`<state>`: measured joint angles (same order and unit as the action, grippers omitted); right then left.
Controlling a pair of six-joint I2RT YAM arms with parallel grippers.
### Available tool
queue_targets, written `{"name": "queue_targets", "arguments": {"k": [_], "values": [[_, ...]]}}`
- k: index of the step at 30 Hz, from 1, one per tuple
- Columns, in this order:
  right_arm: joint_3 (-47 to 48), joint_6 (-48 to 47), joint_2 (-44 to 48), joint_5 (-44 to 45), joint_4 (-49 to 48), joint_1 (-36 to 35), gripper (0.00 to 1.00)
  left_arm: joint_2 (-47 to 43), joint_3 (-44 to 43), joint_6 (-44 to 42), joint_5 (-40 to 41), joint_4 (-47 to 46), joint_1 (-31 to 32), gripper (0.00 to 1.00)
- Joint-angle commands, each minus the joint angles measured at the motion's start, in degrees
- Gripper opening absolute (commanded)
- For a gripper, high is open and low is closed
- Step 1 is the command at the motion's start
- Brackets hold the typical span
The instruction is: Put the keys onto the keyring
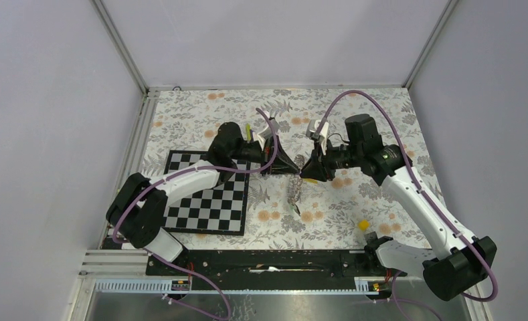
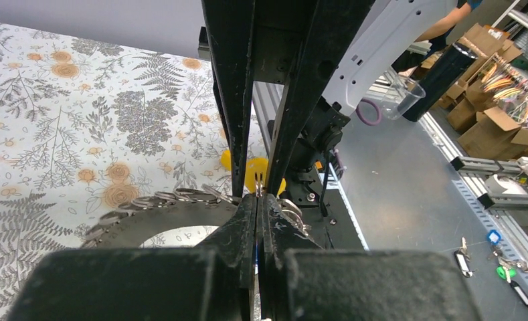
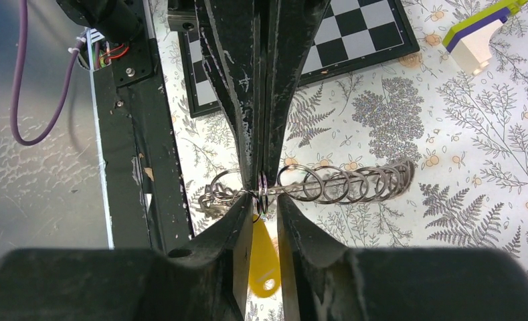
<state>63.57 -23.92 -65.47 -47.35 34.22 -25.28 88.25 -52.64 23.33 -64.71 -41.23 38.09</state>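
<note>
The left pincer [image 2: 257,200] is squeezed shut on the keyring [image 3: 341,184] above the flowery counter [image 1: 355,120], the right pincer [image 3: 264,204] is a little open around a hanging yellow key [image 3: 264,264], and a chessboard [image 1: 207,194] lies nearby.

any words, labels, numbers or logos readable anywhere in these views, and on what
No text can be read in any view.
Boxes: any print is too blurred to read.
Yellow key: plain on the side that shows, no marking.
</note>
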Motion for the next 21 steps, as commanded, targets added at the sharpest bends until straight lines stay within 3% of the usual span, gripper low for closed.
{"name": "queue_targets", "arguments": {"k": [1, 9, 15, 21], "values": [[-1.5, 0.88, 0.96, -1.24, -1.96, 0.4, 0.26, -1.11, -0.19, 5.94, -0.97, -13.14, -0.12, 0.0], [-2.51, 1.62, 0.65, -2.8, -2.99, 0.4, 0.29, 0.24, 0.95, 12.6, -0.85, -21.5, -0.29, 0.0], [-0.2, 0.26, 2.79, -2.24, -1.65, 1.21, 0.38, -0.21, 1.7, 10.11, -1.33, -19.4, -0.47, 0.0], [3.01, -0.61, 5.0, -1.94, -0.27, 2.75, 0.39, -0.87, 2.54, 7.15, -1.83, -16.77, -0.6, 0.0]]}}
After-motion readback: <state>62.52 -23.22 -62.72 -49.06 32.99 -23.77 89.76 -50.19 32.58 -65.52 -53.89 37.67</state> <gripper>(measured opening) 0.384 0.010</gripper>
